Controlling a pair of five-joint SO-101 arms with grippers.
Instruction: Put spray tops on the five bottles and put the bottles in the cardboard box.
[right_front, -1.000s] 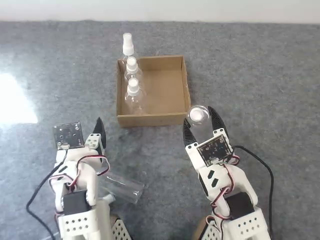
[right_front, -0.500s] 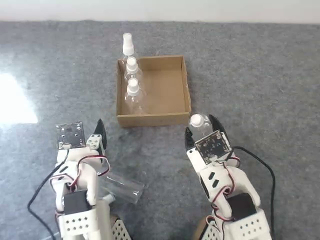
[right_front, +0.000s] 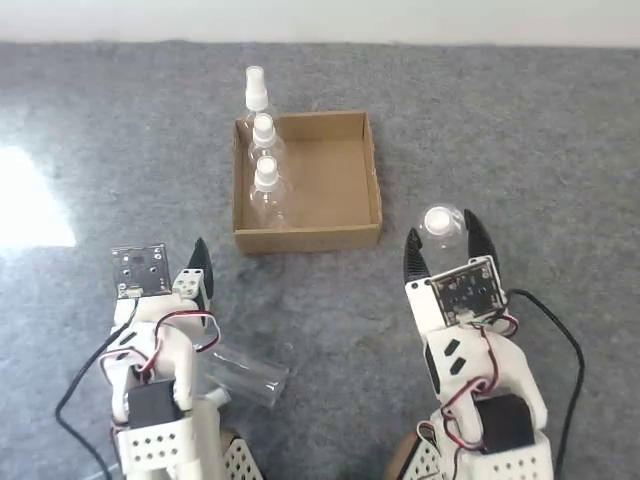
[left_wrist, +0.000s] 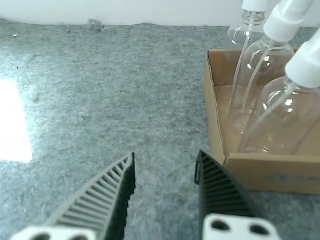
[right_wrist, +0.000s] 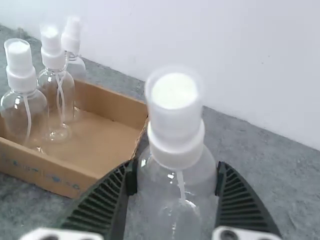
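Observation:
My right gripper (right_front: 441, 244) is shut on a clear bottle with a white spray top (right_front: 439, 221) (right_wrist: 175, 145), held upright to the right of the cardboard box's (right_front: 370, 180) (right_wrist: 100, 176) near right corner. Three capped bottles (right_front: 265, 133) (right_front: 266, 177) stand inside the box along its left wall. A clear bottle without a top (right_front: 245, 373) lies on its side beside the left arm. My left gripper (right_front: 198, 270) (left_wrist: 165, 175) is open over bare carpet, nearer than the box.
Grey carpet (right_front: 520, 140) covers the table, with a bright patch of light (right_front: 30, 200) at the left. A white wall (right_wrist: 225, 45) runs behind the box. Cables (right_front: 560, 340) trail beside the right arm.
My right gripper has carried the capped bottle from the box's near right corner away to the right and slightly back. The left arm has stayed still.

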